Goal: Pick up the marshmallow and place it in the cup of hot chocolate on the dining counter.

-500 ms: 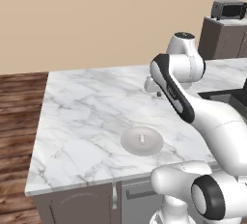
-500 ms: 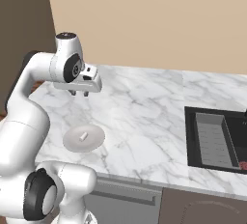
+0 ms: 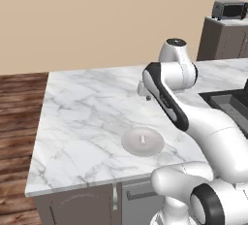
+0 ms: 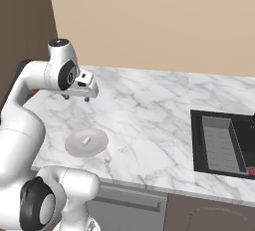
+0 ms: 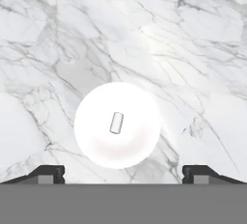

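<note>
Hand view: looks straight down on counter (image 5: pixel 193 35); plate (image 5: pixel 96 150) centred between the two finger tips.
Counter: white marble with grey veins, grey base (image 3: pixel 82 204); bare around plate.
Room: tan wall behind counter; wood floor (image 3: pixel 19 103) off its far side from sink; dark sink (image 4: pixel 221 143) sunk into it, well apart from plate; toaster oven (image 3: pixel 230 9) on cabinet beyond.
Arm: gripper (image 4: pixel 75 97) raised over counter, just behind plate.
Change: hand slightly nearer plate than half a second ago; likely lining up for the descent.
Plate: near counter's front edge (image 3: pixel 143 144).
Marshmallow: lying on its side, mid-plate (image 5: pixel 116 123), untouched.
Fingers: spread wide, empty.
Cup: cannot tell where.
</note>
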Robot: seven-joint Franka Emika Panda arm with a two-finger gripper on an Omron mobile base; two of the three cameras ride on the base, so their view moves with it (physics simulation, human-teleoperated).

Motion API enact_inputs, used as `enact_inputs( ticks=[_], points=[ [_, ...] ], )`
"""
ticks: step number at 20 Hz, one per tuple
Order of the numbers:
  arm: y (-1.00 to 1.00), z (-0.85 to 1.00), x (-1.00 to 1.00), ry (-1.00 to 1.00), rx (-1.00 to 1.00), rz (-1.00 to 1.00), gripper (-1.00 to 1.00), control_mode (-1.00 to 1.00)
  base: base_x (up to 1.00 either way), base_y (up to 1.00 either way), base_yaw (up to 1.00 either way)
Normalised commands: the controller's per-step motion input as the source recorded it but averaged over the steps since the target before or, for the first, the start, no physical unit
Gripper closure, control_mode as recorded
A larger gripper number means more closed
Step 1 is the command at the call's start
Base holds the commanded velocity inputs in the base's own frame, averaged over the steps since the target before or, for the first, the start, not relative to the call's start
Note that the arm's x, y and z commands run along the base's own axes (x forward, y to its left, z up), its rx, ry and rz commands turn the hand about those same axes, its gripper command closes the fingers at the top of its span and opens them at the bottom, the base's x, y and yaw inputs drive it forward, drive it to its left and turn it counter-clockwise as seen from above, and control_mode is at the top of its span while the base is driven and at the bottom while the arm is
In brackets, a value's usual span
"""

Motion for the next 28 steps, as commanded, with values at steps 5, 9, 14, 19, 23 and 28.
enact_inputs(
  ticks=[5, 9, 14, 19, 23, 28],
  points=[
    [0.03, -0.40, 0.00, -0.12, 0.02, -0.12, -1.00, -1.00, 0.00, 0.00, 0.00],
    [0.00, -0.33, 0.01, -0.02, 0.02, -0.12, -1.00, -1.00, 0.00, 0.00, 0.00],
    [0.00, -0.18, 0.00, 0.07, 0.08, -0.04, -1.00, -1.00, 0.00, 0.00, 0.00],
    [0.00, -0.23, 0.00, 0.24, 0.09, -0.04, -1.00, -1.00, 0.00, 0.00, 0.00],
    [0.08, -0.36, 0.04, 0.21, 0.01, -0.06, -1.00, -1.00, 0.00, 0.00, 0.00],
    [0.18, -0.40, 0.01, 0.08, -0.02, -0.07, -1.00, -1.00, 0.00, 0.00, 0.00]
  ],
)
